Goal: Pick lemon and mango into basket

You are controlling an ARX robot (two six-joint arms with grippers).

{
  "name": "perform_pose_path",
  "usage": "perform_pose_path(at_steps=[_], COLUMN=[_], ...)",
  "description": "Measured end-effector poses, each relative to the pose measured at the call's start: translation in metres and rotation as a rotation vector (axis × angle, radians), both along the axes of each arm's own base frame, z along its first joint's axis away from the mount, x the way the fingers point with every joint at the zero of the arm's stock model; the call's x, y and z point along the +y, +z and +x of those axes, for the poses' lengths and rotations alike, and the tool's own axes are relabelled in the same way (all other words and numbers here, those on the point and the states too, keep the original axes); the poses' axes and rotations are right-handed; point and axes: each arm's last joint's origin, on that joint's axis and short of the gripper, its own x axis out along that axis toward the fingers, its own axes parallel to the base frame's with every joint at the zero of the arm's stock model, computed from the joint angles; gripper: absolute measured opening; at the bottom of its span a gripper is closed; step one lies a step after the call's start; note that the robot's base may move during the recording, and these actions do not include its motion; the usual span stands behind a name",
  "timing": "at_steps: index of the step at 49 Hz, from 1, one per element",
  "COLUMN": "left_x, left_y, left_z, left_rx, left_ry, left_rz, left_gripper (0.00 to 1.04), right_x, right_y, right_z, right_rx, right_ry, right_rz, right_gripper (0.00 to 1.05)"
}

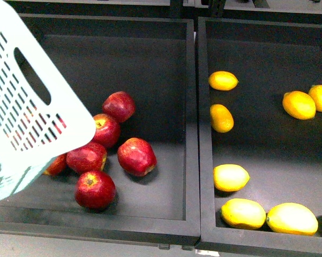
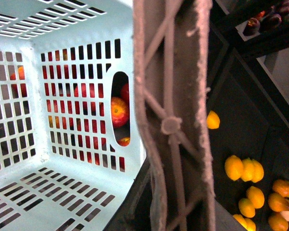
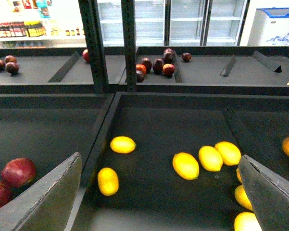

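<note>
— Teal basket (image 1: 32, 107), closest to the lens, fills nine to ten o'clock of the front view. Is it level?
— No, tilted. It hangs above the left bin (image 1: 161, 64), its lower corner covering part of a cluster of red apples (image 1: 136, 156) at seven to eight o'clock.
— What holds it?
— The left wrist view shows its brown handle (image 2: 170, 125) crossing right before the lens. Slotted walls sit beside it, and apples are visible through an oval hand-hole. The left gripper's fingers appear at the bottom of that view, on both sides of the handle.
— Where are the lemons?
— In the right bin (image 1: 268, 144), well apart from the basket. One lemon (image 1: 223, 80) lies at two o'clock and another just beneath it at three. A pair sits by the right edge near three, and a row runs along the near wall at four to five o'clock.
— And the mango?
— Several orange mangoes (image 2: 282, 188) show in the left wrist view, farther from the basket than the lemons.
— The right arm?
— The right gripper (image 3: 159, 158) hovers above the lemons, its two dark fingers (image 3: 53, 197) spread wide, clasping nothing.
</note>
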Motion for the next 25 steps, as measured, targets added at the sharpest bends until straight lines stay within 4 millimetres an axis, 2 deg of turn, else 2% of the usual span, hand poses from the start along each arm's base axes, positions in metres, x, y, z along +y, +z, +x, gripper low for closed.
perform_pose_path(at_steps=[9,13,25], left_x=[-0.031,-0.06,-0.12], left_y=[0.002,0.002,-0.001], left_z=[0.034,0.053,0.073], left_rx=[-0.015,0.011,0.068], left_ry=[-0.106,-0.19,-0.317], left_rz=[-0.065,-0.167,-0.238], left_gripper=[0.05,0.05,0.05], right_x=[0.0,0.0,0.0], right_y=[0.0,0.0,0.0], right_z=[0.0,0.0,0.0], right_rx=[0.0,0.0,0.0], right_ry=[0.001,0.001,0.0], right_rz=[0.0,0.0,0.0], right_gripper=[0.96,0.96,0.96])
